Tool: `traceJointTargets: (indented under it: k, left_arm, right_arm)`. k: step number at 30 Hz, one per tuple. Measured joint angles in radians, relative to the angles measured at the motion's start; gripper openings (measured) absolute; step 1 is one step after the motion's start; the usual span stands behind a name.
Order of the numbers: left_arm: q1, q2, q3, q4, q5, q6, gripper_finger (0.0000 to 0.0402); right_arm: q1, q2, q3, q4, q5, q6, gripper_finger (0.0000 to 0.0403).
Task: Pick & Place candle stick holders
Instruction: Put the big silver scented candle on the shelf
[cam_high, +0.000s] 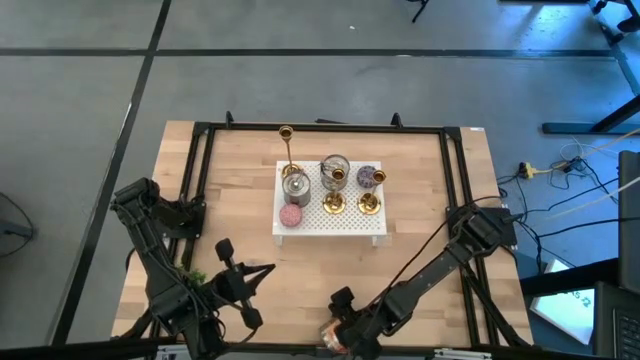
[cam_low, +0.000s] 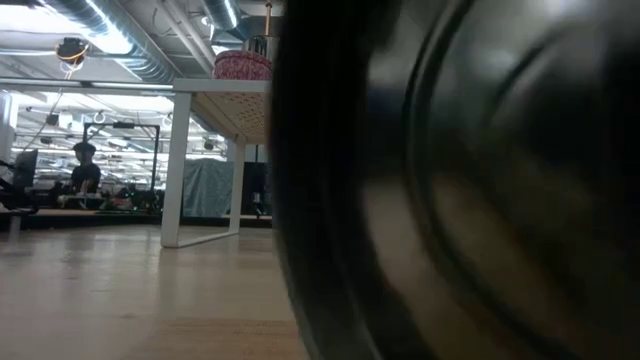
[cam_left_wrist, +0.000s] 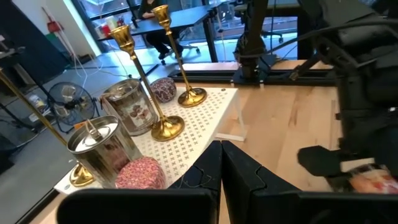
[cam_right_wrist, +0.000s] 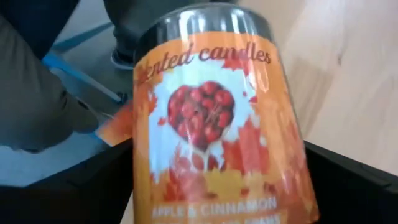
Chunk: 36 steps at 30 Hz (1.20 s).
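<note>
Three gold candle stick holders (cam_high: 333, 200) (cam_left_wrist: 166, 127) stand by their round bases on a white perforated stand (cam_high: 330, 228) at mid table; no gripper touches them. My left gripper (cam_high: 266, 269) (cam_left_wrist: 221, 171) hovers shut with nothing in it, above the near left of the table and pointing at the stand. My right gripper (cam_high: 335, 335) (cam_right_wrist: 217, 186) is at the table's near edge, slanting down. Its fingers are spread wide on either side of an orange-labelled candle tin (cam_right_wrist: 211, 124) (cam_left_wrist: 373, 180). My right gripper has the orange tin's lower body (cam_right_wrist: 211, 186) between its two wide-spread fingers (cam_right_wrist: 348, 180), coming from above at a slant. The tin fills the gap in the wrist view, and I cannot tell whether the fingers touch it.
On the stand with the holders are two silver tins (cam_high: 295, 186) (cam_left_wrist: 130, 109), a pink candle (cam_high: 291, 215) (cam_left_wrist: 140, 173) and a purple one (cam_high: 370, 176). A black frame (cam_high: 320, 128) rims the table. In the low view a dark blurred shape (cam_low: 460, 180) fills the right side.
</note>
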<state>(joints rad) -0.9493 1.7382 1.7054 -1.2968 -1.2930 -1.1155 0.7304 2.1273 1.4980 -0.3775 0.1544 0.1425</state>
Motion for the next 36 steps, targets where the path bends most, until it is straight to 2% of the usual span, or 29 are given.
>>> traceJointTargets:
  k: [10,24,32,36]
  left_arm:
    - [0.001,0.0,0.0,0.0,-0.007,0.002,0.0002]
    - [0.001,0.0,0.0,0.0,-0.007,0.002,0.0002]
    - [0.001,0.0,0.0,0.0,-0.008,0.003,0.0002]
    - [0.001,0.0,0.0,0.0,-0.008,0.003,0.0002]
  right_arm:
    - [0.0,-0.002,0.036,-0.031,0.028,-0.038,0.0392]
    - [-0.028,0.032,0.035,-0.071,-0.019,-0.052,0.0392]
    - [-0.04,0.052,0.035,-0.068,-0.025,0.049,0.039]
    - [-0.047,0.052,0.035,-0.07,-0.033,0.105,0.037]
